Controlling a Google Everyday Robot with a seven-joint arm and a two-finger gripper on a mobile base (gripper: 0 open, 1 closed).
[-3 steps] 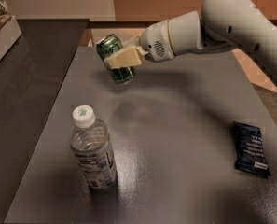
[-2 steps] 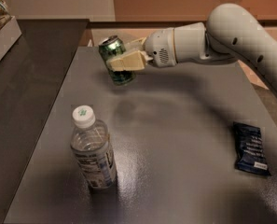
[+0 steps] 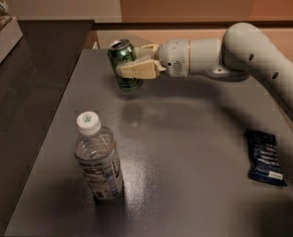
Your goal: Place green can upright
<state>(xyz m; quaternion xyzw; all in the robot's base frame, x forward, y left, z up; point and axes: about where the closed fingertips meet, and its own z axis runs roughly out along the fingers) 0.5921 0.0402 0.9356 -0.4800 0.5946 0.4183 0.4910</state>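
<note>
The green can (image 3: pixel 124 64) is dark green with a silver top and pale markings. It hangs nearly upright over the far left of the grey table (image 3: pixel 195 152), its base clear of the surface. My gripper (image 3: pixel 128 63) reaches in from the right and is shut on the green can, one cream finger (image 3: pixel 138 70) across its front and the other behind it. The white arm (image 3: pixel 235 53) stretches back to the right edge of the view.
A clear plastic water bottle with a white cap (image 3: pixel 97 159) stands at the near left of the table. A dark blue snack packet (image 3: pixel 265 157) lies at the right. A dark counter (image 3: pixel 32 93) runs along the left, with a box (image 3: pixel 0 19) at the top left corner.
The gripper has turned the green can from tilted to nearly upright and carried it slightly lower. The arm has swung lower and more level. The bottle and the packet have not moved.
</note>
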